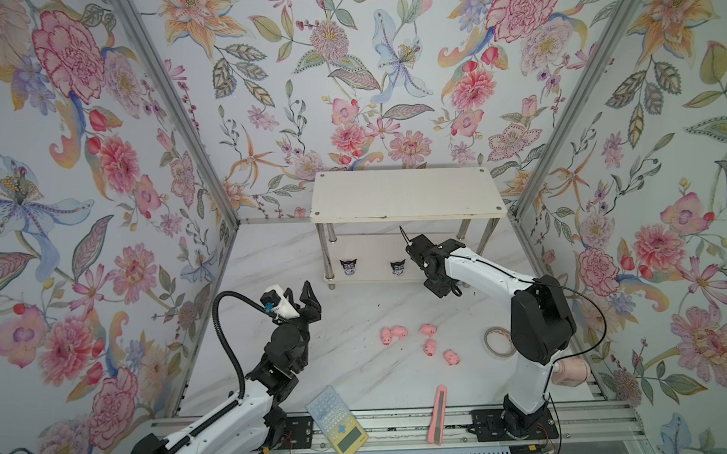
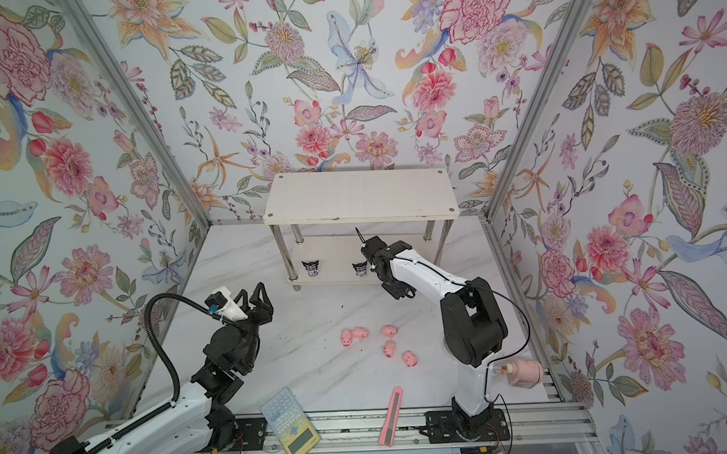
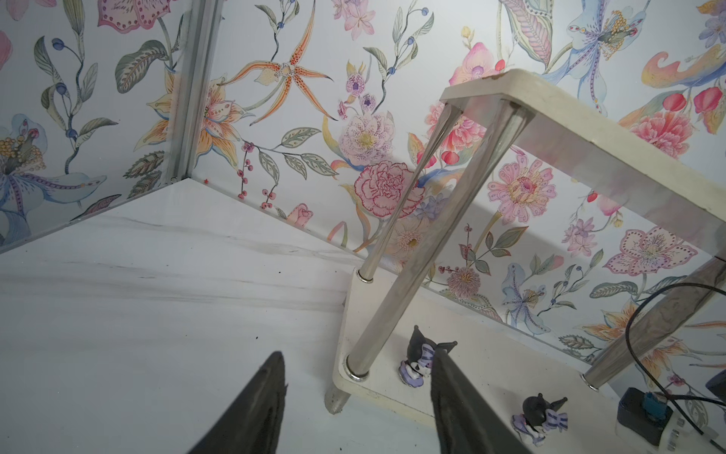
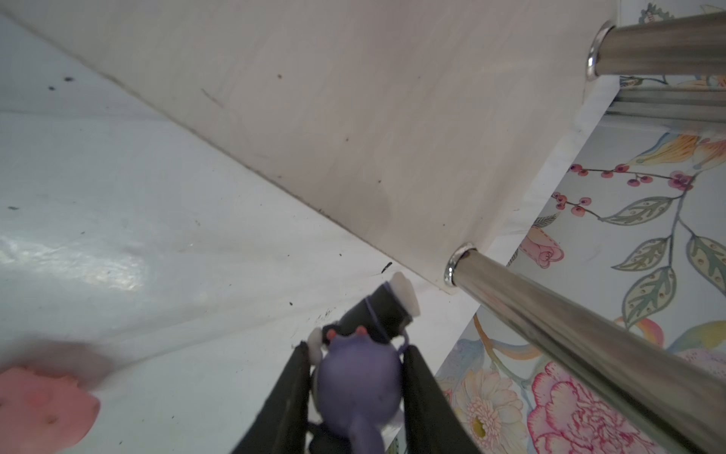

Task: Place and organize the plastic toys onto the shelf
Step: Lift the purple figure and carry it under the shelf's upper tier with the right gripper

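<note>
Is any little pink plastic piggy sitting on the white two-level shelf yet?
No, all five pink pigs lie on the marble table in front of the white shelf.

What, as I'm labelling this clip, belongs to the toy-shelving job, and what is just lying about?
Job: shelf; five pink pigs on the table; two figurines on the shelf's lower board; third figurine in the right gripper.
Lying about: calculator; utility knife; tape roll.
</note>
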Robot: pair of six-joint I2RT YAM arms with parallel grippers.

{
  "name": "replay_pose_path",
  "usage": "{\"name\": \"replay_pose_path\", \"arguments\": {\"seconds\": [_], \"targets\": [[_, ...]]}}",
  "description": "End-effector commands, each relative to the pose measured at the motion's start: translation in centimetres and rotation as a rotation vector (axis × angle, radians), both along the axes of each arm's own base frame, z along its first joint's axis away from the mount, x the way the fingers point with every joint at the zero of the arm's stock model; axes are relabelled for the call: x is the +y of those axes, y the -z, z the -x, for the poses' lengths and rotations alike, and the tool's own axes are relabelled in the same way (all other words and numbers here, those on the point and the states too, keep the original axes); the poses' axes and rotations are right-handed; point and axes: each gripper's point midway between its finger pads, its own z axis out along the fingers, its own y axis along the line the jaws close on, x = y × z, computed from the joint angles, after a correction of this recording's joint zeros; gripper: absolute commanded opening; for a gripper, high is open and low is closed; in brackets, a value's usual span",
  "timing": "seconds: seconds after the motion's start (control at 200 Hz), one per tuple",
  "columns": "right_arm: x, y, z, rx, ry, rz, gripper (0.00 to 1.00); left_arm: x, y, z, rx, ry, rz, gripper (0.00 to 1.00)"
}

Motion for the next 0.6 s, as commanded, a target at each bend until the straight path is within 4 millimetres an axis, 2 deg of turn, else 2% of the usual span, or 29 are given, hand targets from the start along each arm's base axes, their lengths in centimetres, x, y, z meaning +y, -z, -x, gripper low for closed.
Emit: {"name": "replay_pose_path", "arguments": {"seconds": [0.0, 0.33, 0.505, 0.596], "targets": [[0.1, -0.2, -1.9, -0.014, -0.023, 0.002, 0.00, 0.1, 0.0, -0.3, 0.004, -0.003, -0.015, 0.60], [-0.2, 0.6, -4.4, -0.012, -0.036, 0.022, 0.07, -0.4, 0.2, -0.9, 0.020, 0.008, -0.023, 0.60], [-0.1, 1.1, -4.8, 0.002, -0.045, 0.025, 0.18, -0.7, 0.1, -1.1, 0.023, 0.018, -0.026, 0.60], [-0.3, 1.2, -4.9, 0.004, -0.047, 0.032, 0.18, -0.7, 0.0, -1.2, 0.022, 0.020, -0.024, 0.60]]}}
